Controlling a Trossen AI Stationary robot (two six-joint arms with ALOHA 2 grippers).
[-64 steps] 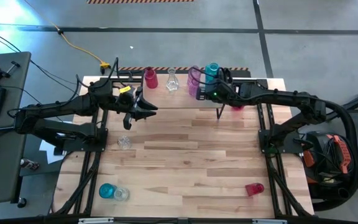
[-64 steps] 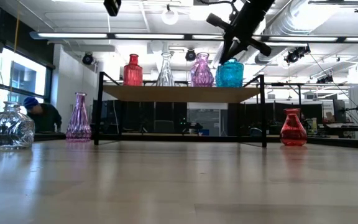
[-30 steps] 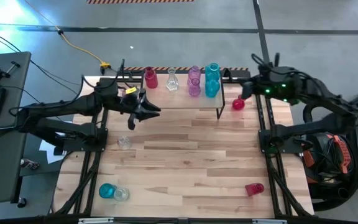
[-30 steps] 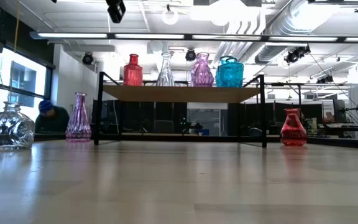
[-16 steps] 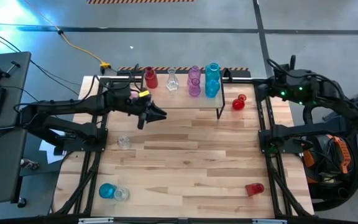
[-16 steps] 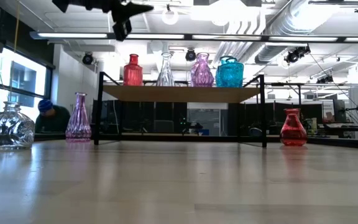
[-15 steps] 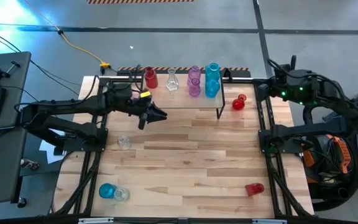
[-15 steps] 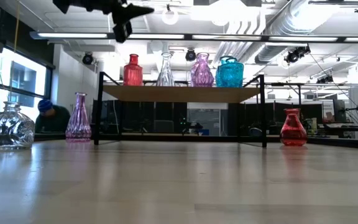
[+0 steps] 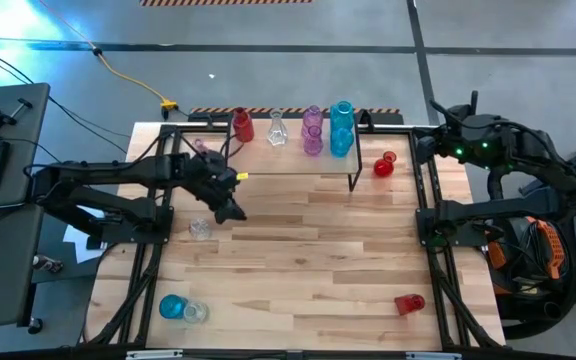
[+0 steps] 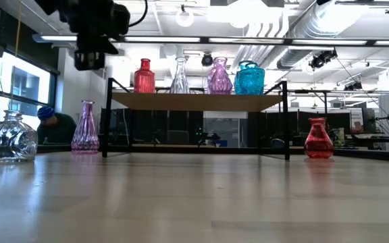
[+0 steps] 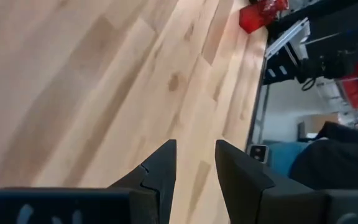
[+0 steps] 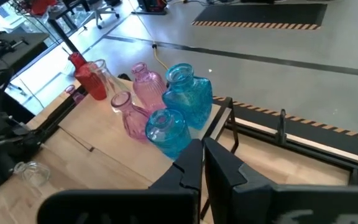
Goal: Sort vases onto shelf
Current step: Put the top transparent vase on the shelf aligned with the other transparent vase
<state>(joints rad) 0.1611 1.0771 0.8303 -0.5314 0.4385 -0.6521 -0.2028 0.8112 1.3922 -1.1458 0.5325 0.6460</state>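
High view: no brand, label or writing can be read. Six vases [image 9: 312,130] stand on the shelf [image 9: 278,160] at the table's [image 9: 298,260] twelve o'clock edge. A red vase [image 9: 384,164] stands just beyond the shelf toward three o'clock, and a clear vase [image 9: 200,228] sits at nine o'clock. The left gripper [image 9: 230,210], which pointed toward the shelf half a second ago, has swung down beside that clear vase. The right gripper [image 9: 423,148] has stayed parked off the table's two o'clock corner.

Low view: the left gripper's dark body [image 10: 90,30] now hangs at eleven o'clock, lower than before, above a pink vase [image 10: 85,128] beside the shelf leg.

Left wrist view: the left fingers [image 11: 160,171] stand slightly parted, holding nothing, over bare planks; a red vase [image 11: 261,14] lies at one o'clock.

Right wrist view: the right fingers [image 12: 188,165] are pressed together, empty, facing red, clear, pink and teal vases [image 12: 188,96] crowded on the shelf.
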